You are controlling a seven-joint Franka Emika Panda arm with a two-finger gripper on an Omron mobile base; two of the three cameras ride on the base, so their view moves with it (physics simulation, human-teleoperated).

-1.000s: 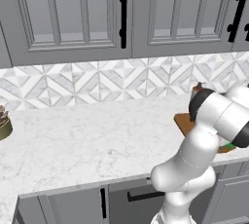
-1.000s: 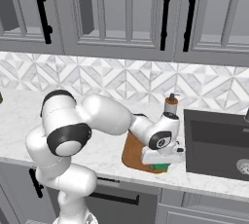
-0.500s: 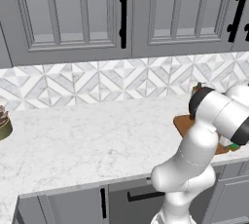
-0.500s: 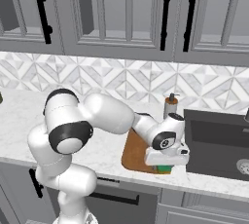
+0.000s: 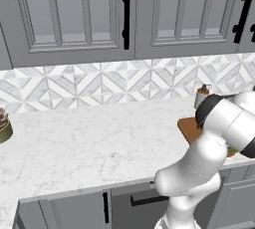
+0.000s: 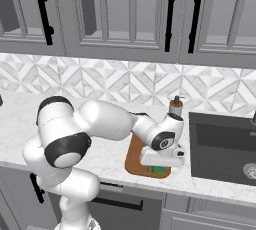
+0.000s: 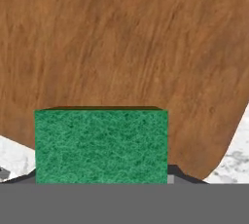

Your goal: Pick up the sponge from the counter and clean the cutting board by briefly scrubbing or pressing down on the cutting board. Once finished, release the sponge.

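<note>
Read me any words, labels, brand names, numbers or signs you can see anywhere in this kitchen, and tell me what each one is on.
None: there is no readable text.
The sponge, cutting board, counter and cabinet doors are plain.
The bottle by the sink is too small to show any label.

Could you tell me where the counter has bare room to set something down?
The counter is bare from the bowl at its left edge to the cutting board. The crowded end is by the sink: board, sponge, end effector and soap bottle.
</note>
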